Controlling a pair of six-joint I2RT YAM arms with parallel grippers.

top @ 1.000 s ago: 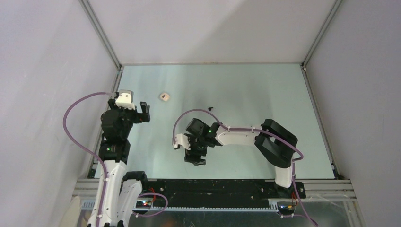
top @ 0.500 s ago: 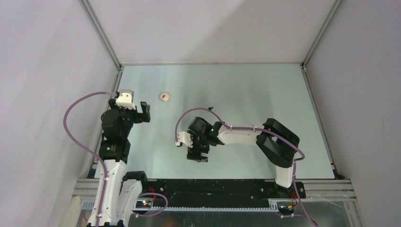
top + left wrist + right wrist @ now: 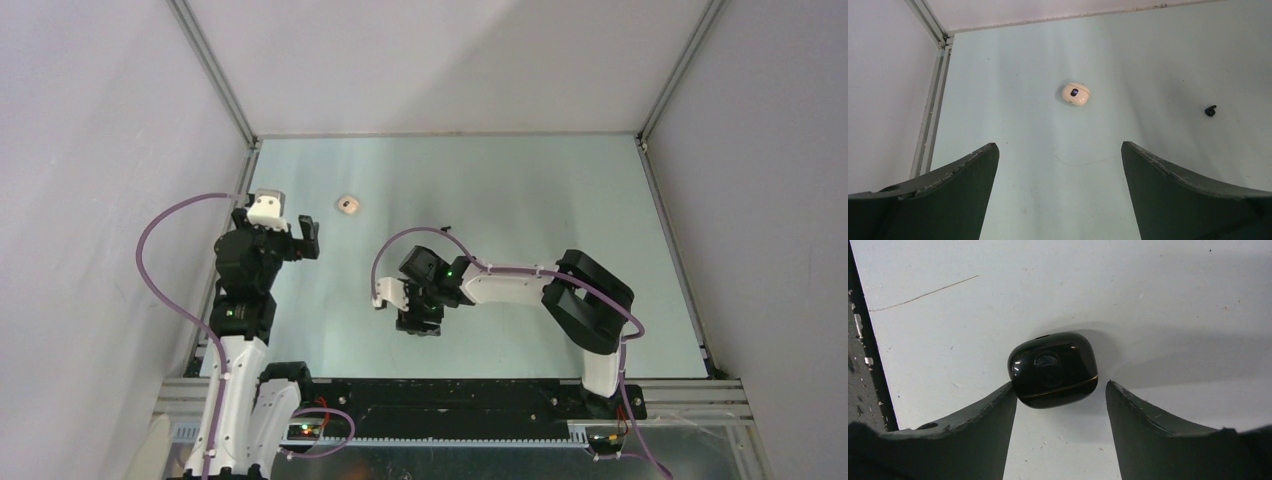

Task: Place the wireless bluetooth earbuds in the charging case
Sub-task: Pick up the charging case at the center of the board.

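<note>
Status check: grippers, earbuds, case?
Left gripper open, empty. Right gripper open, fingers astride black case. Black earbud lies apart, loose. Nothing blocking.

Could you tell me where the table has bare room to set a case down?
The far-right table, beyond the right arm, is bare, as is the far strip behind the cream case. It is crowded near centre, where the right gripper straddles the black case.

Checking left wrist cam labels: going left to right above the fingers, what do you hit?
frame rail -> cream case -> black earbud
</note>
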